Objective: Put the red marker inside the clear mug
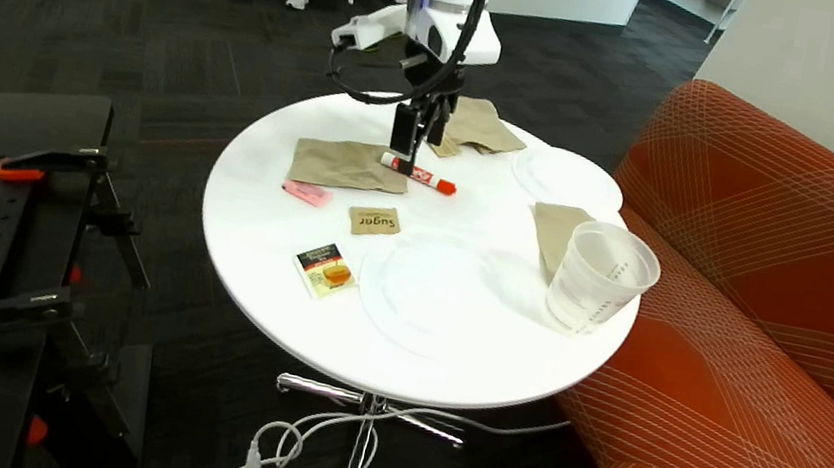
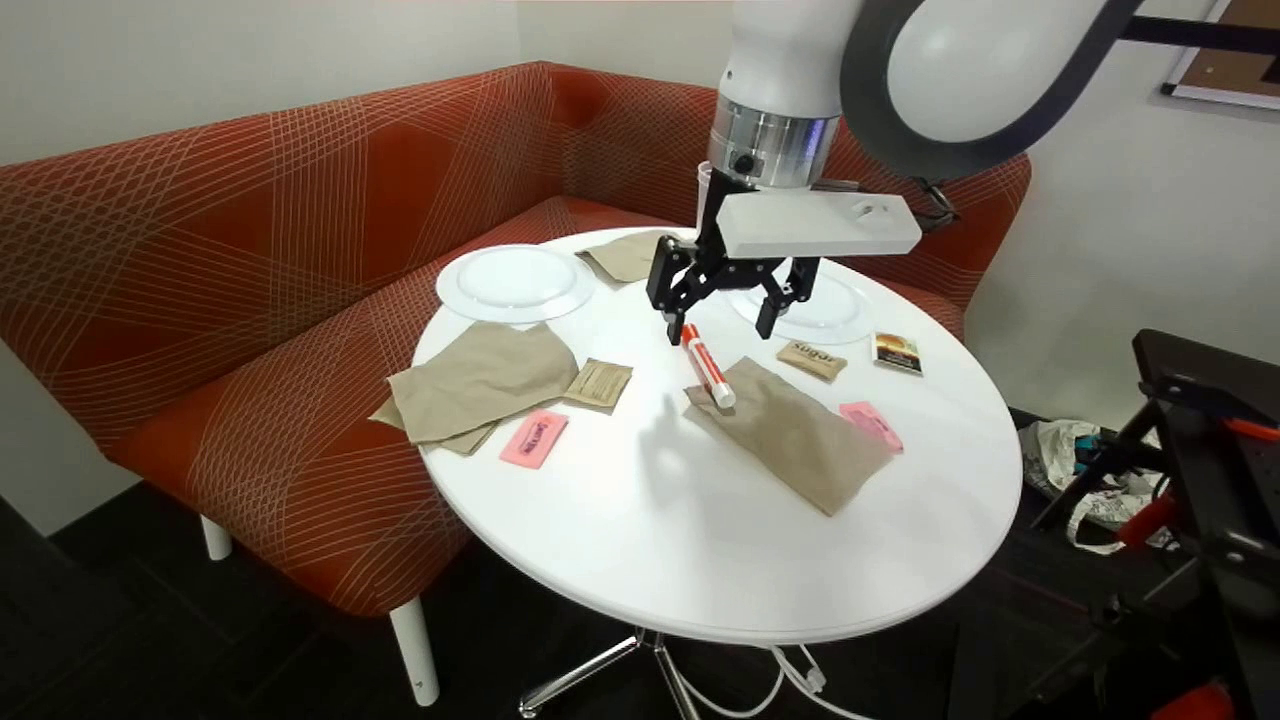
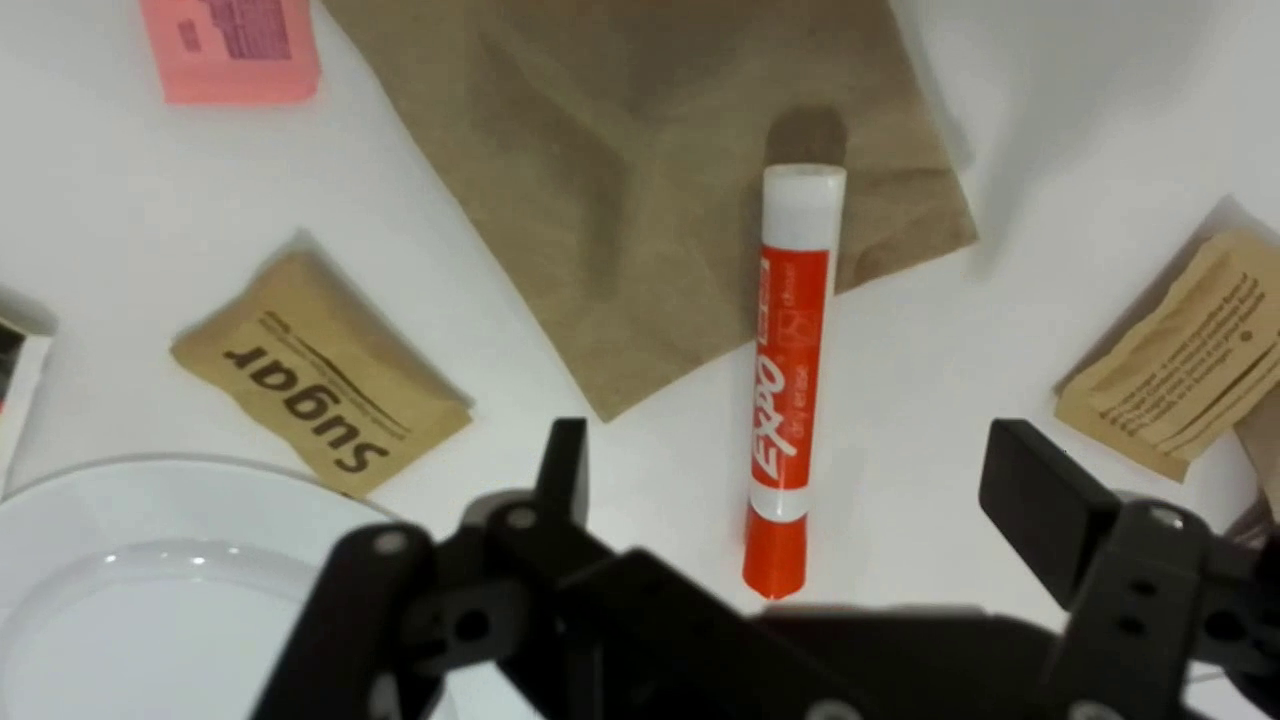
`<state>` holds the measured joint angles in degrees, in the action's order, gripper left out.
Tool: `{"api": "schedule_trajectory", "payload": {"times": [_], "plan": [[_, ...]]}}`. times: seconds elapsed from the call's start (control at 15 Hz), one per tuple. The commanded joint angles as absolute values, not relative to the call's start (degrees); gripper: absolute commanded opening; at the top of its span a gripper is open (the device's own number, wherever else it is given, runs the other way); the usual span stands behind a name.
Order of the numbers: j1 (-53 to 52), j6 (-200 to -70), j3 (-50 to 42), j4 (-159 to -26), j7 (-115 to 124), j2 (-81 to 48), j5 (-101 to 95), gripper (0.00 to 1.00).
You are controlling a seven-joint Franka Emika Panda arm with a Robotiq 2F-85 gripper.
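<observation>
The gripper [image 2: 720,326] hangs right over the red marker [image 3: 790,370], fingers [image 3: 1045,500] spread wide, nothing pinched between them! Lined up, not yet grabbed: that's how the job stands. In the wrist view the marker runs into the gap between the 2 fingers, white counter [image 1: 249,213] showing between it and each of them, so it lies loose. Its red cap points in toward the gripper; its white end reaches away over a brown napkin [image 3: 650,200]. Just how high the fingertips hang above it, I can't tell.

And the target? In an exterior view the clear mug [image 1: 599,279] stands mouth up on the counter, well apart from the gripper; the wrist view doesn't show it at all. No marker in there, so of the big steps it's 0 out of 4: grab, lift, carry, drop, all left to play.

Only the approach looks done, and neatly: the marker sits near the middle of the gap, while a sugar packet [image 3: 322,375] and a plate [image 3: 150,610] lie outside it, beyond the same finger. Next up, I'd say, a short dip and a squeeze. Then comes the longer part, the trip across to the mug, and I reckon the marker needs tipping on end to go in.
</observation>
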<state>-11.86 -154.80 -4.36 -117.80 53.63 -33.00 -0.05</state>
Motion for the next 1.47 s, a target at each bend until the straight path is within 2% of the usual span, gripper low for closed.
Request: {"api": "schedule_trajectory", "payload": {"times": [0.0, 0.6, 0.67, 0.73, 1.27, 1.4], "plan": [[-13.5, -153.8, -5.9, -113.5, 55.7, -35.9, 1.0, 1.00], [-13.9, -152.3, -7.2, -107.9, 56.4, -40.5, 2.1, 1.00], [-13.8, -152.4, -7.2, -107.9, 56.3, -40.7, 2.3, 0.75], [-13.8, -152.3, -7.4, -107.8, 56.4, -40.8, 2.3, 0.74], [-13.6, -152.2, -8.2, -107.5, 56.8, -41.2, 2.7, 0.12], [-13.6, -151.8, -8.3, -107.5, 57.2, -40.9, 2.6, 0.00]]}}
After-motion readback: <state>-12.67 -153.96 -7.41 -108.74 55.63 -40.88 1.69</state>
